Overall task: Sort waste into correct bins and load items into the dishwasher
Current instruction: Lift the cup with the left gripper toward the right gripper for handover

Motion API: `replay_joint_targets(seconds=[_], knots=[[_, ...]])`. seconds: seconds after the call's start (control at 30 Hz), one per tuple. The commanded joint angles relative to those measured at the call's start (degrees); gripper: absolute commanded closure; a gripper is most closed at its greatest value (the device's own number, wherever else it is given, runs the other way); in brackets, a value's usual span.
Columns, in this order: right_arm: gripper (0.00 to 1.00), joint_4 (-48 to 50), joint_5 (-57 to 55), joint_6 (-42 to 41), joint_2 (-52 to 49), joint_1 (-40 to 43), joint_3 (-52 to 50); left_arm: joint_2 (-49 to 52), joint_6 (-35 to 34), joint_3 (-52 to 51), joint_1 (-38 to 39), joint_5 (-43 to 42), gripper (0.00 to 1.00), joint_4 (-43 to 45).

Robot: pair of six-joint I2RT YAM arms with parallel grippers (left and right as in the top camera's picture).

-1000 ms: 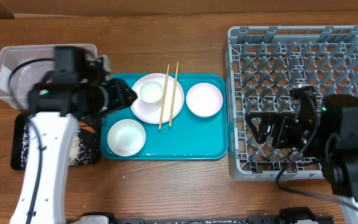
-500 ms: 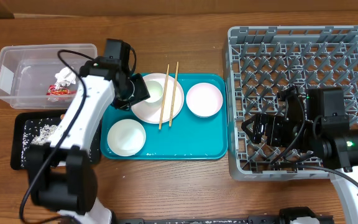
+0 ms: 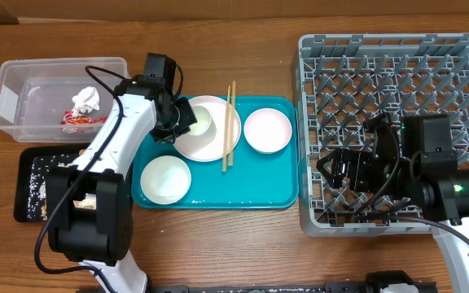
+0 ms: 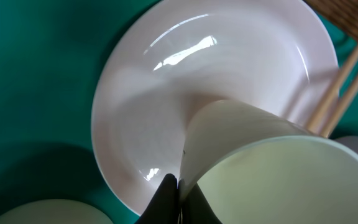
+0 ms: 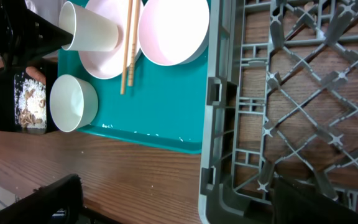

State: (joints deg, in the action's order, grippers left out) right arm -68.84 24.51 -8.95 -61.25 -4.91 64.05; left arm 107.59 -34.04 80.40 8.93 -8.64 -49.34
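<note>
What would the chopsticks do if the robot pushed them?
Probably roll or slide: the chopsticks are thin, smooth sticks resting partly on the sloped rim of the plate. They look like light wood, so likely stiff and easy to lift. As two loose pieces, they may well scatter apart.

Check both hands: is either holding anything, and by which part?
The left hand pinches the small white cup by its rim, tipped over the large plate. The right hand is open and holds nothing.

Holds the tilted cup [image 4: 272,168] by its rim in the gripper [image 4: 179,200], over the plate [image 4: 185,81]. Shows 2 chopsticks [image 4: 347,73] at the plate's right edge, a bowl [image 4: 48,213] lower left of the plate, teal tray [image 4: 36,74] beneath the plate.
</note>
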Motion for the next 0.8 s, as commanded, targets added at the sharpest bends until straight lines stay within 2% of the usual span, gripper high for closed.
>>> replay_joint_targets(seconds=[0.0, 0.27, 0.4, 0.47, 0.57, 0.6, 0.67, 0.77], knots=[[0.00, -0.63, -0.66, 0.42, 0.37, 0.07, 1.20, 0.31, 0.20, 0.37, 0.11, 1.57, 0.96, -0.09], [0.00, -1.36, -2.99, 0.42, 0.37, 0.07, 1.29, -3.17, 0.92, 1.22, -0.07, 0.81, 0.96, -2.03], [0.00, -1.40, -1.49, 0.44, 0.37, 0.07, 3.10, -11.72, 6.73, 4.24, -0.04, -7.82, 0.96, -5.86], [0.00, -1.75, 3.93, 2.62, 0.37, 0.07, 5.81, -15.32, 9.64, 5.31, 0.07, -14.95, 0.96, -7.39], [0.00, -1.99, 19.89, 9.46, 0.37, 0.07, 9.86, -20.81, 14.29, 5.53, 0.11, -33.46, 0.96, -8.46], [0.00, -1.97, 31.71, 15.93, 0.37, 0.07, 11.17, -22.58, 16.76, 5.53, 0.09, -45.75, 0.96, -8.55], [0.00, -1.49, 40.04, 20.35, 0.37, 0.07, 11.37, -23.39, 19.71, 5.53, 0.11, -60.81, 0.96, -8.17], [0.00, 1.62, 42.05, 21.00, 0.33, 0.11, 11.37, -23.30, 20.83, 5.53, 0.11, -73.40, 0.96, -7.13]])
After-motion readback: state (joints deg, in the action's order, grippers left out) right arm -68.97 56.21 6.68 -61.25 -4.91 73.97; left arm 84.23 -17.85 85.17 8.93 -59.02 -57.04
